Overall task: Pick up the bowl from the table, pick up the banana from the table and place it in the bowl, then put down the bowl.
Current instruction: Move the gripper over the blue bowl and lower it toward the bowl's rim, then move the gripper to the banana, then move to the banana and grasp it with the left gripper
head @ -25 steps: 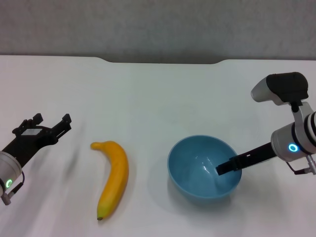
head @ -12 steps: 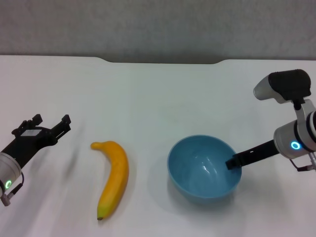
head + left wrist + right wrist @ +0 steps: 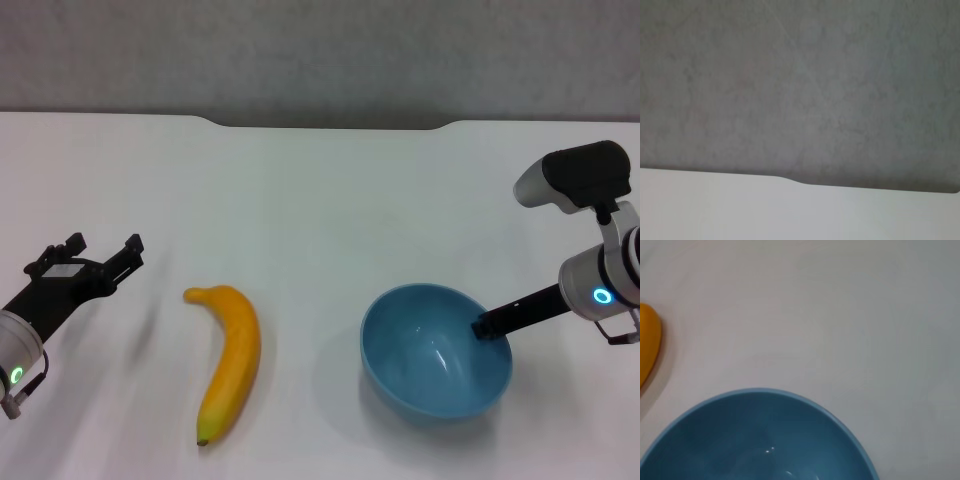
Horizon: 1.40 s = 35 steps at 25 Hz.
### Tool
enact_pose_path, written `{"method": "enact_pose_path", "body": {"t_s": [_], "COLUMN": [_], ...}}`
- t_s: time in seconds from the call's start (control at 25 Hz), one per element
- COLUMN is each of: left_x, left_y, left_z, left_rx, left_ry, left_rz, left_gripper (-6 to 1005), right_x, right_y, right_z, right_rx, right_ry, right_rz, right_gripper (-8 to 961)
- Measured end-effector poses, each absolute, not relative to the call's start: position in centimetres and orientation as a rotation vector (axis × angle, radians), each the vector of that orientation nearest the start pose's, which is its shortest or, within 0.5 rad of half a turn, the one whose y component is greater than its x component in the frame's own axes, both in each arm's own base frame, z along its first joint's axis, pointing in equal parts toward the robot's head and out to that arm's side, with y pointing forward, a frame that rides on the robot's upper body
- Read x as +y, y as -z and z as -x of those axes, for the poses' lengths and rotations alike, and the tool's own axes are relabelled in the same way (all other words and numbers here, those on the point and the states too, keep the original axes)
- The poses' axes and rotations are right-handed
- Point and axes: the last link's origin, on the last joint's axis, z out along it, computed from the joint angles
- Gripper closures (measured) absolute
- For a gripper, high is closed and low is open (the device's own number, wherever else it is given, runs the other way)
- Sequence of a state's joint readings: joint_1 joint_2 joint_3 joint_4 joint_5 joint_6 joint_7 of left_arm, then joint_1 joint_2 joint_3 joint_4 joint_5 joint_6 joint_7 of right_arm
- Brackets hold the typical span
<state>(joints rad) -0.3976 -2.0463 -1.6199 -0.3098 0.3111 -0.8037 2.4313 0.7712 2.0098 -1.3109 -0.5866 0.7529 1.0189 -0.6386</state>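
The light-blue bowl (image 3: 437, 350) is at the right front of the white table (image 3: 320, 190). My right gripper (image 3: 483, 327) grips its right rim, one finger reaching inside. A shadow to the bowl's left falls on the table, where the bowl still rests. The right wrist view shows the bowl's inside (image 3: 760, 440) and one end of the banana (image 3: 647, 350). The yellow-orange banana (image 3: 230, 358) lies on the table left of the bowl, apart from it. My left gripper (image 3: 105, 248) is open and empty, to the left of the banana.
The table's far edge has a shallow notch (image 3: 330, 124) with a grey wall behind. The left wrist view shows only that wall and the table's far edge (image 3: 740, 210).
My right gripper has drawn back to the right, and the bowl has moved right and slightly forward with it. The banana and the left arm have not moved.
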Motion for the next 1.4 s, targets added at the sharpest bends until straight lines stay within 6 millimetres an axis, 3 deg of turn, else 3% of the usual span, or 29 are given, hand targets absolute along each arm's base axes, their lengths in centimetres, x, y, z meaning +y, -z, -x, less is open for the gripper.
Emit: {"method": "enact_pose_path", "body": {"t_s": [0.28,0.6,0.68,1.04,1.4], "left_x": [35.0,35.7,36.0,35.5,36.3], "left_y": [2.3,4.4,4.7,4.8,4.1], "left_z": [34.1,31.0,29.1,25.9,25.3], "left_rx": [-0.891,-0.868,-0.864,-0.866,-1.045], "left_ry": [0.660,0.602,0.545,0.441,0.486], "left_rz": [1.830,1.974,2.005,2.000,2.054], "left_gripper": [107,108,108,112,117], "right_x": [40.0,39.7,39.6,39.6,39.7], "right_y": [3.8,3.3,3.3,3.0,2.8], "right_z": [-26.6,-27.2,-27.5,-27.9,-27.9], "right_rx": [1.293,1.293,1.302,1.313,1.311], "right_ry": [0.215,0.196,0.194,0.176,0.169], "right_rz": [2.336,2.311,2.304,2.280,2.274], "right_gripper": [932,932,932,931,931]}}
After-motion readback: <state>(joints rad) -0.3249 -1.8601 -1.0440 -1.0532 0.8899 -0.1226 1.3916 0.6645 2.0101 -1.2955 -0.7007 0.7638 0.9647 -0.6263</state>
